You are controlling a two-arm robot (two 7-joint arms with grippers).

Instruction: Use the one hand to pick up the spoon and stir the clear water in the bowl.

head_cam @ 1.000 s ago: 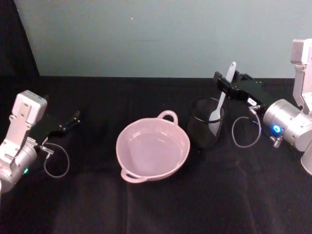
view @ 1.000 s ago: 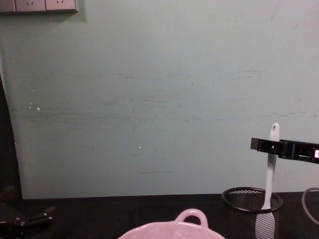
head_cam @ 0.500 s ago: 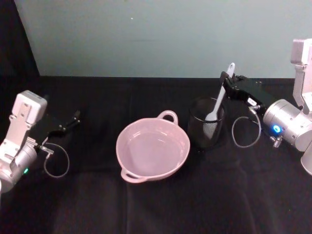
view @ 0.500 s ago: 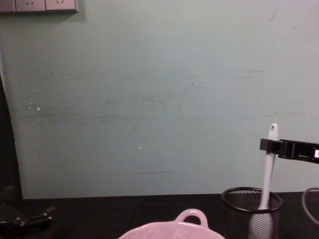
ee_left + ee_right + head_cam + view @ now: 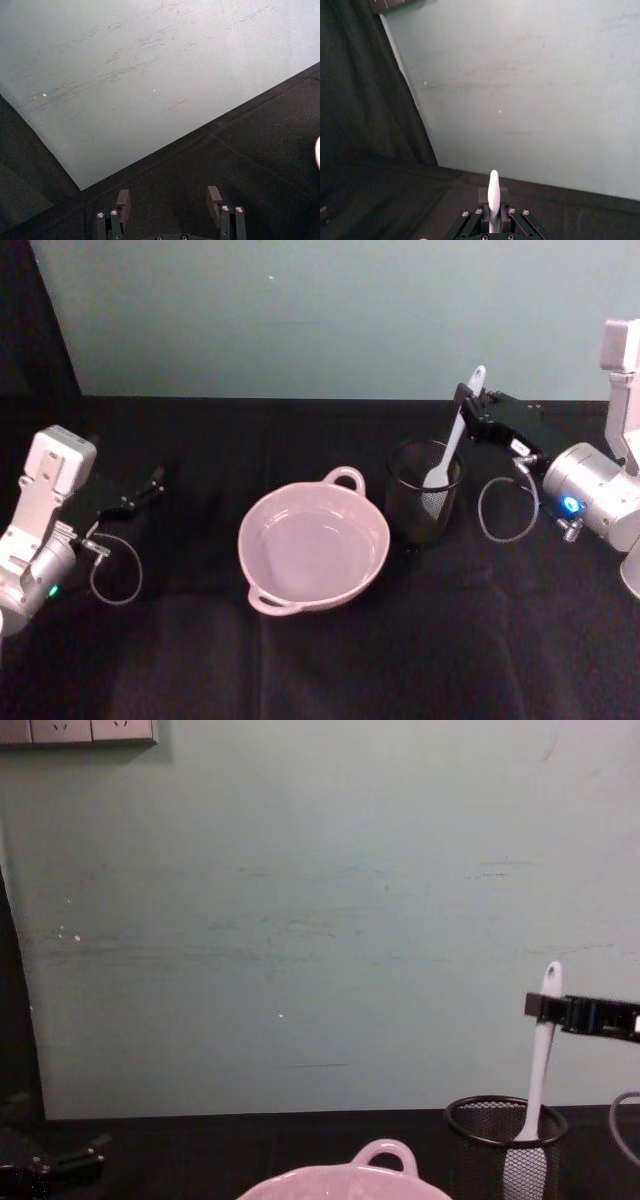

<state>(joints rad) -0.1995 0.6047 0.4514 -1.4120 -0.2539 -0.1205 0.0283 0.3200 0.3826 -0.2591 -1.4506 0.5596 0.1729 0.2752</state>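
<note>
- The right gripper sits at the upper right of the head view, clamped on the upper handle of the spoon.
- The spoon stands nearly upright with a slight lean. Its scoop is down inside the mesh cup and its tip pokes out above the gripper.
- At the lower right of the chest view, the spoon rises out of the cup, with the right gripper holding it near the top.
- In the right wrist view, the spoon sticks up from between the closed fingers.
- The bowl sits on the black bench at the centre of the head view, just left of the cup, with clear water in it.
- The left gripper rests at the left of the head view, well apart from the bowl.
- The left wrist view shows the left gripper with its fingers apart and nothing between them.
</note>
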